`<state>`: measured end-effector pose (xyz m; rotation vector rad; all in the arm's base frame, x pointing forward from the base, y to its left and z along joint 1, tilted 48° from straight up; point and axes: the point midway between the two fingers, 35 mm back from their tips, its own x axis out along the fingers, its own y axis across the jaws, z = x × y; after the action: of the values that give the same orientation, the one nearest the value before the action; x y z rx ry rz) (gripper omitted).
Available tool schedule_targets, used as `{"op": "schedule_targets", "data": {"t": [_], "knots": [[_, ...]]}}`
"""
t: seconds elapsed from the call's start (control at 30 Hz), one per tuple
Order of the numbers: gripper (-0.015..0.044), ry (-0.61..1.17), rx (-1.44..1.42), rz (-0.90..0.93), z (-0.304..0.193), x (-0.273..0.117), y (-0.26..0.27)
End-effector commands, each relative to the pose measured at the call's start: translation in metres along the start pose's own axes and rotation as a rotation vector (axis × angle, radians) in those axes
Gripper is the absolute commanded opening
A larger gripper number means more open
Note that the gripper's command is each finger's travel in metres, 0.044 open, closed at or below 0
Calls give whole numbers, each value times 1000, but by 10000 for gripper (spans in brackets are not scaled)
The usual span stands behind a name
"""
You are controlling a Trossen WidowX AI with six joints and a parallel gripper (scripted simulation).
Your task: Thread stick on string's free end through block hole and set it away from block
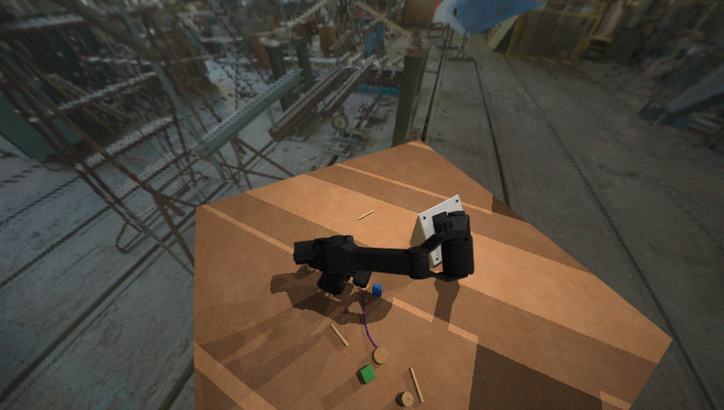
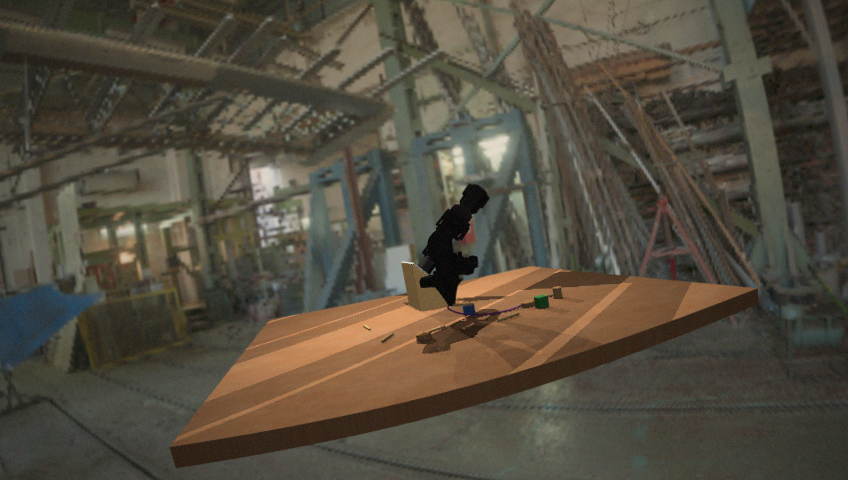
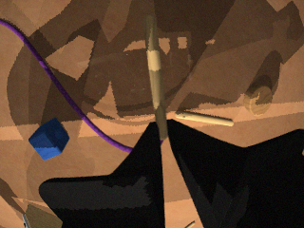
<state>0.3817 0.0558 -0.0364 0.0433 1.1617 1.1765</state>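
My gripper is shut on the string's wooden stick, low over the table. In the wrist view the stick points forward from between the fingertips. The purple string leaves the held end and runs in a loose curve to the round wooden button on the table. The held stick does not show clearly in the top and exterior views. The wooden block with the hole cannot be made out in any view; the arm covers part of the table.
A blue cube is near the string. A green cube, loose sticks and wooden discs lie around. The arm's tilted white plate stands at its base.
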Motion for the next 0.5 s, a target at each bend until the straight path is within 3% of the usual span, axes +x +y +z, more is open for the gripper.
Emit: {"op": "schedule_targets", "data": {"t": [0.0, 0.47], "knots": [[0, -9, -184, -7, 8, -4, 1], [0, -9, -706, -10, 23, -4, 4]]}}
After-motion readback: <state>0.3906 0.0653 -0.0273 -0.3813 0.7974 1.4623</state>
